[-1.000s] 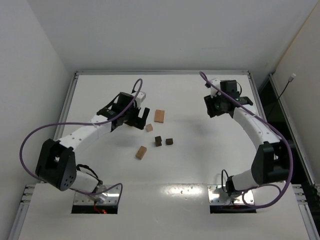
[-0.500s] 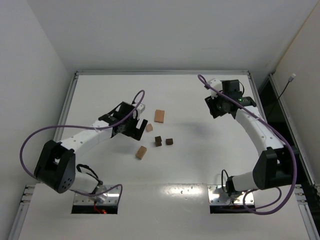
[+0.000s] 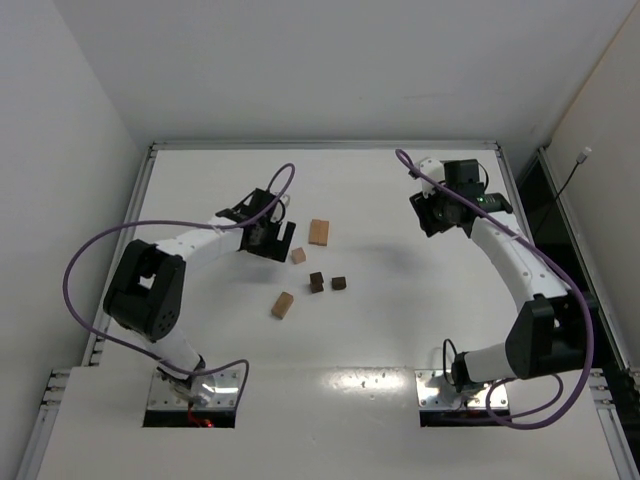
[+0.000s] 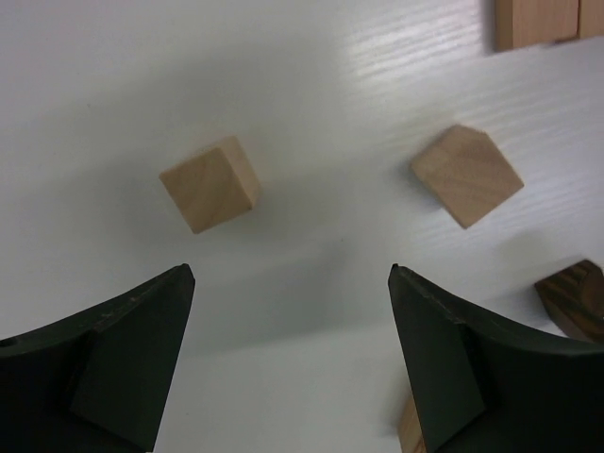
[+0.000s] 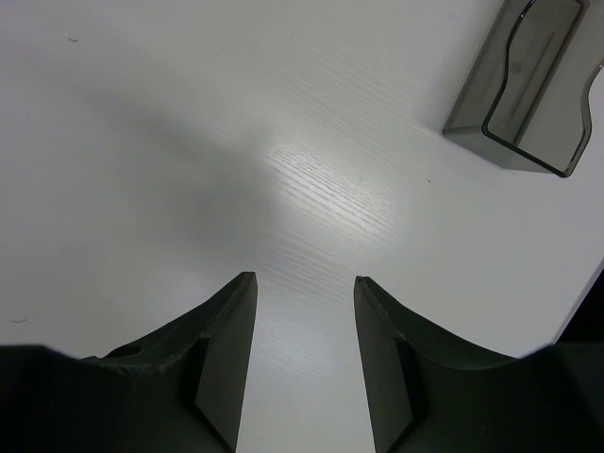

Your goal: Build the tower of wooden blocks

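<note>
No tower stands; the wood blocks lie scattered on the white table (image 3: 400,300). In the top view I see two tan blocks side by side, a small tan cube (image 3: 298,256), dark brown cubes (image 3: 316,282) (image 3: 339,283) and a tan block (image 3: 283,305). My left gripper (image 3: 280,240) is open and empty just left of the small tan cube. Its wrist view (image 4: 293,274) shows two tan cubes (image 4: 209,184) (image 4: 466,176) ahead of the fingertips, a tan block (image 4: 536,21) and a dark cube (image 4: 576,297). My right gripper (image 3: 430,218) (image 5: 302,283) is open and empty over bare table.
A dark translucent plastic tray (image 5: 519,85) lies beyond the right gripper in the right wrist view. The table's raised rim (image 3: 320,145) runs along the far side, and walls stand close on both sides.
The left gripper lowered toward the table beside the small tan cube, and its arm folded in. The right gripper barely moved. No block has moved.
</note>
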Controlling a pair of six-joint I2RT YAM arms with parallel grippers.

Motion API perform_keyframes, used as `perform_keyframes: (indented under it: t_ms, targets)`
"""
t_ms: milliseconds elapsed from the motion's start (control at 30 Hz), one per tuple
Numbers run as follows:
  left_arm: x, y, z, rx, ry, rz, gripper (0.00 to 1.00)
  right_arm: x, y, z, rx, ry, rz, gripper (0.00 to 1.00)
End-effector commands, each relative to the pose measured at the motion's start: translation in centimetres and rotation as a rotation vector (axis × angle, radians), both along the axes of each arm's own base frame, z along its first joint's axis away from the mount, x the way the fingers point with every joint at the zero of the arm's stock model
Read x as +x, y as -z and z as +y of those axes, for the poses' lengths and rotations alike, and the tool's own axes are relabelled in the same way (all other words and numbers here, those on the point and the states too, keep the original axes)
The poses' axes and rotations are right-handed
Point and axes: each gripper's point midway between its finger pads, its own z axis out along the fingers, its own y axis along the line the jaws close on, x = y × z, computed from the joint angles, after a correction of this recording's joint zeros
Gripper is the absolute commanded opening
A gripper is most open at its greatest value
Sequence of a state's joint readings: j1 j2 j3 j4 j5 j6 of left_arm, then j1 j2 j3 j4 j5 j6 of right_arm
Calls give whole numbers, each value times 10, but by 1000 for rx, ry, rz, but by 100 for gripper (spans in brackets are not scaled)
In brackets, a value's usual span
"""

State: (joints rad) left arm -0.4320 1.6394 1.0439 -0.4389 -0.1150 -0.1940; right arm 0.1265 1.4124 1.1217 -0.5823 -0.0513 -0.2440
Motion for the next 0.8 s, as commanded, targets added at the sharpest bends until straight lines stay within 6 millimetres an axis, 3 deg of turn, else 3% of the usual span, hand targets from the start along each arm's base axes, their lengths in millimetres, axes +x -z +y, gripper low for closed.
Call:
perform_keyframes:
  t_ms: [0,300,667,767]
  targets:
    - [24,-8,-4,-59,-59,-32,81,10,-17,-2,-4,6,-54,42]
    - [38,14,15,-77,-182,31,60,12,-13,-2,-5,6,-43,42]
    - [57,26,18,-102,-232,51,57,15,-10,0,7,7,-32,42]
    - [63,28,19,-107,-251,53,52,15,-7,0,5,7,-22,42]
